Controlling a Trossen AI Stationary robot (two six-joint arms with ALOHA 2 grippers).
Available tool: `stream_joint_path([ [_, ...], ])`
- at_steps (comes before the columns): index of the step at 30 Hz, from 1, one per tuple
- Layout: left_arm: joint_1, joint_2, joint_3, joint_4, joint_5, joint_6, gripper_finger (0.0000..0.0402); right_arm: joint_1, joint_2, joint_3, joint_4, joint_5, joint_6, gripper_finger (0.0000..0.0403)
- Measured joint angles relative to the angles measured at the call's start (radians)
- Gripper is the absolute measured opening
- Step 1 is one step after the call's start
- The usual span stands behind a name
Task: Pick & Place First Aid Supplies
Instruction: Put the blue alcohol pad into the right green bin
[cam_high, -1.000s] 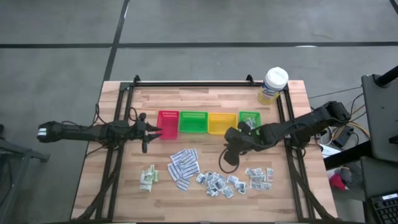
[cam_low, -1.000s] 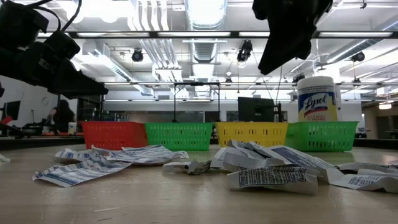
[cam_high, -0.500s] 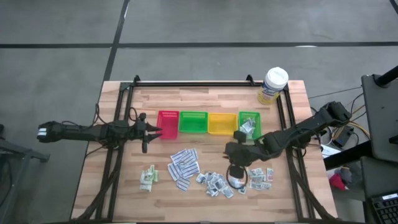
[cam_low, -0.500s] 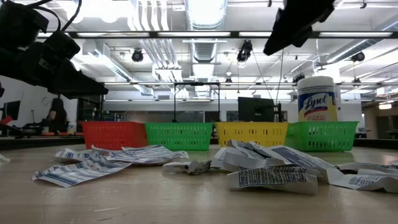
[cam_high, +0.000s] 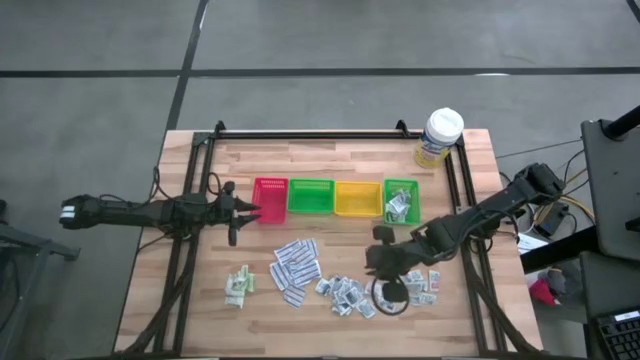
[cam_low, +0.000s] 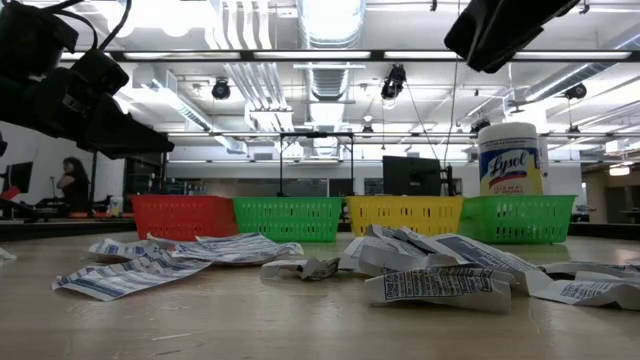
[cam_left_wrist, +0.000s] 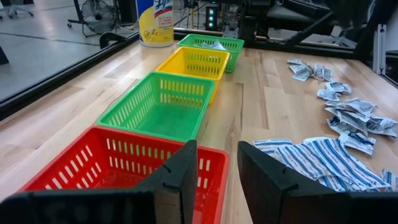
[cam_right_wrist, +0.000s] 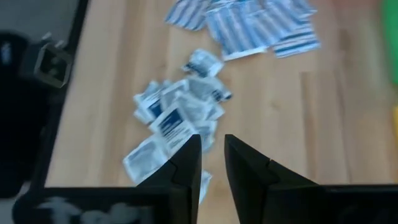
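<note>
The table (cam_high: 470, 160) carries four trays in a row across its middle: red (cam_high: 270, 199), green (cam_high: 310, 196), yellow (cam_high: 357, 198), and a second, smaller green one (cam_high: 401, 199) nearest the right edge. That last tray already holds a few packets (cam_high: 398, 205). A tub (cam_high: 440, 137) stands near the far right corner.

The remaining supplies lie between the trays and the near edge. A small stack of pale sachets (cam_high: 238, 285) sits toward the left edge, a fan of long striped strips (cam_high: 294, 267) lies near the middle, and grey-white squares (cam_high: 348, 294) are scattered just to the right of the strips, with more printed squares (cam_high: 418, 283) farther right.

The right gripper (cam_high: 387, 290) hangs over the squares near the near edge. In the right wrist view its fingers (cam_right_wrist: 186, 163) stand a narrow gap apart with nothing between them, the squares (cam_right_wrist: 177, 121) lying below on the wood.

The left gripper (cam_high: 240, 208) waits at the left side beside the red tray, its fingers (cam_left_wrist: 181, 180) parted and empty.
</note>
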Motion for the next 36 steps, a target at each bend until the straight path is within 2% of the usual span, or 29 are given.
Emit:
stream_joint_path([
  [5, 0.000, 0.000, 0.000, 0.000, -0.002, 0.000, 0.0113, 0.000, 0.039, 0.000, 0.013, -0.111, -0.081, 0.0060],
  [11, 0.000, 0.000, 0.000, 0.000, -0.001, 0.000, 0.0113, 0.000, 0.129, 0.000, 0.011, -0.132, -0.063, 0.0059],
  [16, 0.000, 0.000, 0.000, -0.002, -0.001, 0.000, 0.0113, 0.000, 0.181, 0.000, 0.012, -0.244, -0.006, 0.0059],
  [20, 0.000, 0.000, 0.000, -0.002, -0.001, 0.000, 0.0113, 0.000, 0.211, 0.000, 0.012, -0.249, 0.054, 0.0068],
  [29, 0.000, 0.000, 0.000, -0.003, -0.001, 0.000, 0.0113, -0.005, 0.278, 0.000, 0.012, -0.236, 0.059, 0.0109],
  [36, 0.000, 0.000, 0.000, -0.004, -0.001, 0.000, 0.0113, -0.010, 0.340, 0.000, -0.031, -0.221, 0.043, 0.0121],
])
